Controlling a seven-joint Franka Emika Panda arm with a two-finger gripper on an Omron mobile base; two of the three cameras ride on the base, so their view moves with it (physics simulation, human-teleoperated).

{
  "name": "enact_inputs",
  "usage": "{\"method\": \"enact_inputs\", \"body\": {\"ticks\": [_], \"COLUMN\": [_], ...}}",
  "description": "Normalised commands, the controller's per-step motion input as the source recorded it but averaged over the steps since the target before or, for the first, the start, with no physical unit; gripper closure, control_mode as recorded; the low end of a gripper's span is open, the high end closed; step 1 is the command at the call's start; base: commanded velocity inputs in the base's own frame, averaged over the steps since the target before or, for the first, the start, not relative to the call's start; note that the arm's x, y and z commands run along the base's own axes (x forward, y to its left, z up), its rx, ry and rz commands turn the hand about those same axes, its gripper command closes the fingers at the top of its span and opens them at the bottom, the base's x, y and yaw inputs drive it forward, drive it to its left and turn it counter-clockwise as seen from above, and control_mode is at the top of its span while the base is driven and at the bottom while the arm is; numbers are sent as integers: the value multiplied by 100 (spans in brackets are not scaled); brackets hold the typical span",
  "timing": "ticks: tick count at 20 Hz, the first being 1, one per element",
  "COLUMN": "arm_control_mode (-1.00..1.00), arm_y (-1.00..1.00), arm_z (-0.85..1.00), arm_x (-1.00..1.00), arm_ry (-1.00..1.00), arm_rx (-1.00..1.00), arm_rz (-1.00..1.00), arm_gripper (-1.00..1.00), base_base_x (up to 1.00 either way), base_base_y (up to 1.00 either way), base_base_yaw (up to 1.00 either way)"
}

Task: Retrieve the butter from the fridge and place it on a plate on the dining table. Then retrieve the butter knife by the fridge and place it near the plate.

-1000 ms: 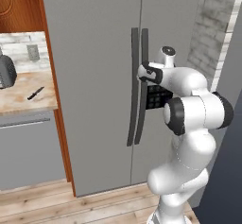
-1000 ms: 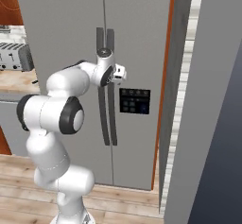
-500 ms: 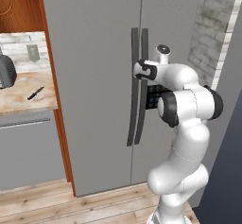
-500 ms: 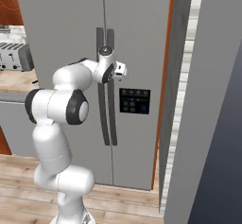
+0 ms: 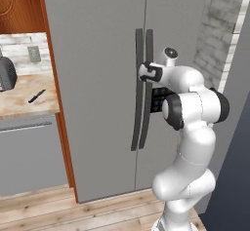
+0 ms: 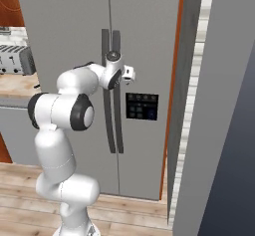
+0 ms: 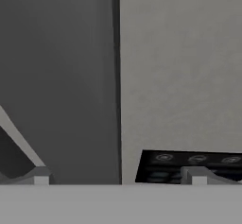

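The fridge (image 5: 97,79) stands shut, its two long dark handles (image 5: 139,93) side by side at the door seam. My gripper (image 5: 145,72) is pressed up to the upper part of the right-hand handle (image 5: 149,45), and in the right base view my gripper (image 6: 128,74) sits just right of the handles (image 6: 105,90). In the hand view my gripper (image 7: 117,178) is open, its fingertips (image 7: 40,176) wide apart, the right-hand handle between them. The butter knife (image 5: 36,96) lies on the wooden counter left of the fridge. The butter is hidden; plate and dining table are out of view.
A black control panel (image 6: 142,105) sits on the right fridge door. A toaster stands on the counter (image 5: 24,103) by the knife. A grey wall (image 6: 224,130) closes in on the right. Wood floor (image 5: 73,210) lies below.
The hand has moved left, closer onto the fridge handles, and the elbow has risen a little. The fridge doors stay shut.
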Motion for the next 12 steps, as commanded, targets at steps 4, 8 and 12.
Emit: {"method": "enact_inputs", "body": {"ticks": [4, 8, 12], "arm_control_mode": [-100, -100, -100], "arm_y": [0, 0, 0], "arm_z": [-26, -5, -9], "arm_x": [38, 34, 33], "arm_ry": [-13, -3, -6], "arm_rx": [0, 2, 4], "arm_rz": [0, 0, 0], "arm_gripper": [-100, -100, 100], "base_base_x": [0, 0, 0], "base_base_y": [0, 0, 0], "base_base_yaw": [0, 0, 0]}}
